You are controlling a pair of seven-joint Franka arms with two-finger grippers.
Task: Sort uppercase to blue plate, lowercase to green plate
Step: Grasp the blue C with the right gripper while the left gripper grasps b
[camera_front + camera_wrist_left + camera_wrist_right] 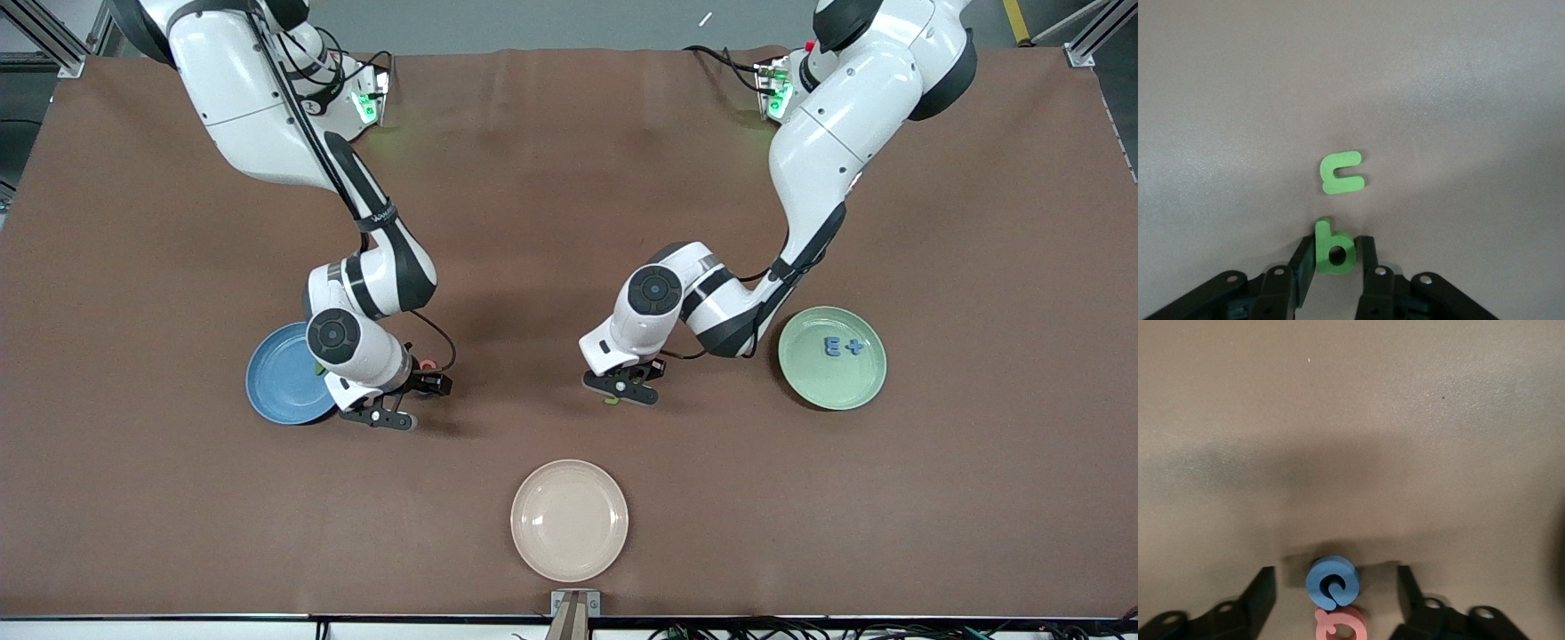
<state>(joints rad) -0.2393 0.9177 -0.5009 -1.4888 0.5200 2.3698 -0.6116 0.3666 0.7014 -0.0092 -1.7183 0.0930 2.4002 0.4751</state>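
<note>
My left gripper [618,391] [1336,243] is low at the table's middle, closing on the green q/p letter [1333,248]. The green u/n letter [1341,173] lies flat just past it. My right gripper [425,380] [1336,577] is open beside the blue plate [276,382], its fingers wide either side of the blue C-like ring [1333,583]. The red-pink Q [1341,627] [428,364] lies touching the ring. The pale green plate [831,391] holds the blue m/E piece [831,347] and the blue x/+ piece [855,348]. A green bit [317,366] shows on the blue plate, mostly hidden by my right arm.
A cream plate [569,520] sits near the table's front edge, nearer to the front camera than both grippers. Brown cloth covers the table.
</note>
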